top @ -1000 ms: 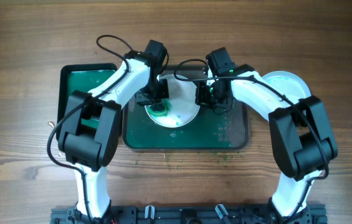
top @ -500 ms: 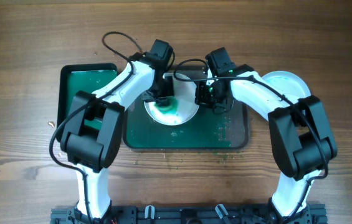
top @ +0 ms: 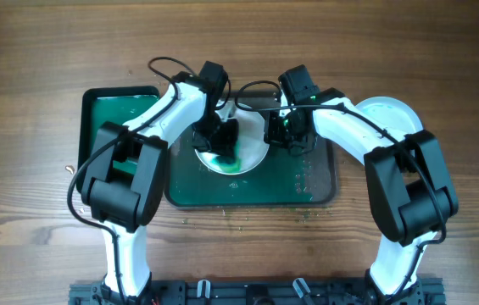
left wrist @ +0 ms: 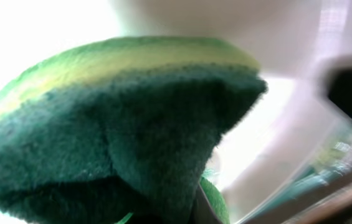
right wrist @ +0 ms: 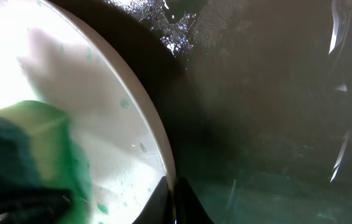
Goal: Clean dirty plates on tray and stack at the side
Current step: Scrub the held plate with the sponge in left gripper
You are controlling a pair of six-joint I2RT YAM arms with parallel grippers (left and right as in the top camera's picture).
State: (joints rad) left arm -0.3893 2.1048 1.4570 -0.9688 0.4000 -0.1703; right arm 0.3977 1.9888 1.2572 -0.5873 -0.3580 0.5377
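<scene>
A white plate (top: 252, 140) with green smears lies in the dark green tray (top: 307, 191) at the table's middle. My left gripper (top: 222, 144) is shut on a green and yellow sponge (left wrist: 126, 124) and presses it on the plate; the sponge also shows in the right wrist view (right wrist: 35, 155). My right gripper (top: 275, 129) is shut on the plate's right rim (right wrist: 157, 143), one finger on each side of it (right wrist: 174, 199). A clean white plate (top: 389, 113) lies at the right of the tray.
A second green tray (top: 103, 106) with liquid stands at the left, partly under my left arm. Green droplets speckle the tray floor (top: 303, 178) and the wood in front of it (top: 239, 222).
My left gripper has moved the sponge from the plate's left part toward its middle and a little forward. My right gripper has stayed on the rim.
</scene>
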